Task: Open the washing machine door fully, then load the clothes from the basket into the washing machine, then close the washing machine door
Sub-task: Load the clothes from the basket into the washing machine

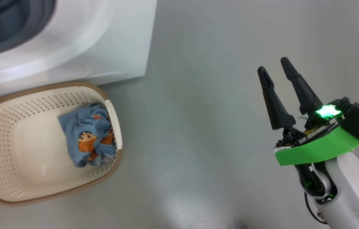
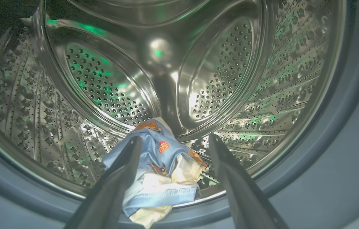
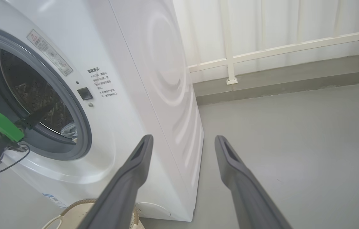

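The washing machine (image 3: 128,105) stands with its mouth uncovered; the washing machine door is open. My left gripper (image 2: 173,138) is open at the steel drum's (image 2: 109,86) mouth. One bundle of light-blue clothes (image 2: 160,178) lies on the drum's front lip between its fingers, not pinched. A second bundle of clothes (image 1: 88,138) lies at the right end of the cream basket (image 1: 23,190), which sits on the floor in front of the machine (image 1: 80,44). My right gripper (image 1: 273,63) hangs open and empty over the floor, well to the right of the basket.
Bare grey floor (image 1: 192,133) stretches between the basket and my right arm. A white railing (image 3: 278,47) and a low kerb run behind the machine's right side. The basket's rim (image 3: 80,203) shows just below the machine's front.
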